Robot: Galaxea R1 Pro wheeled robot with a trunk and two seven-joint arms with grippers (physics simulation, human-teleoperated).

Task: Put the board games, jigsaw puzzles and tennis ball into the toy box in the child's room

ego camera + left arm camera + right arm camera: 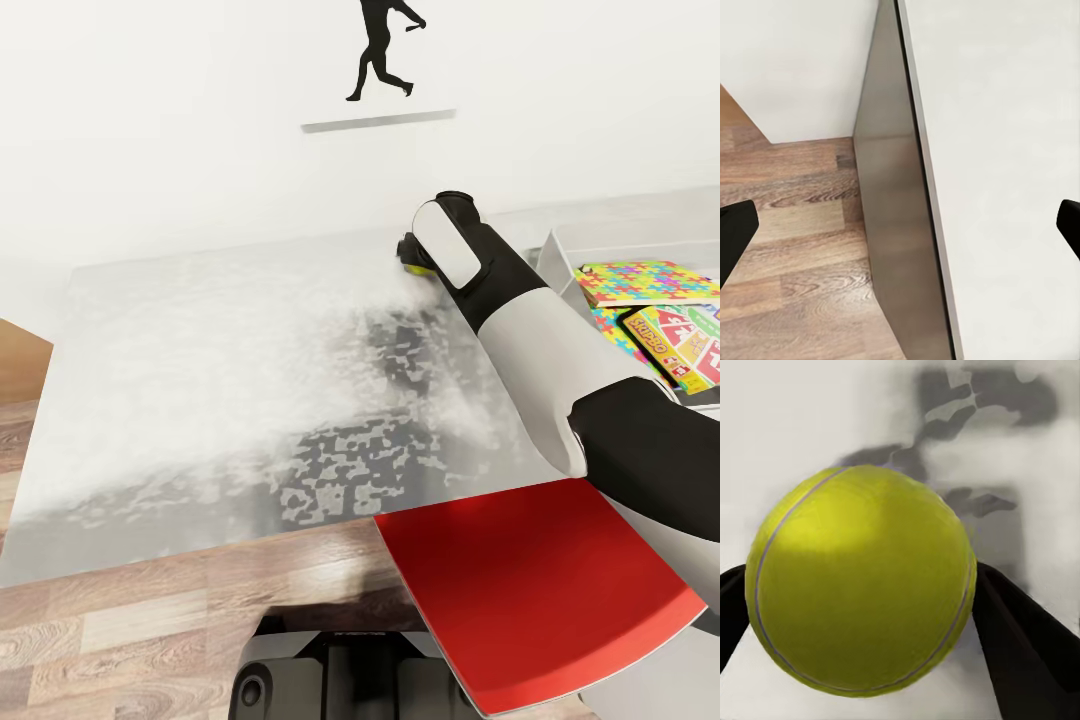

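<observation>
A: Biggest first: the worktop [200, 400], pale and bare across the middle. The toy box [560, 250] sits at three o'clock, jigsaw puzzles [640, 282] and a Skip-Bo board game [680, 345] already inside.

B: And the tennis ball [862, 585]?

A: At one o'clock, between the right gripper [862, 615] jaws, which look closed on it, though contact is partly hidden. Left gripper [900, 225] jaws spread, empty, over the floor [787, 247].

B: Next?

A: Probably lift, carry right, release over the box.
</observation>
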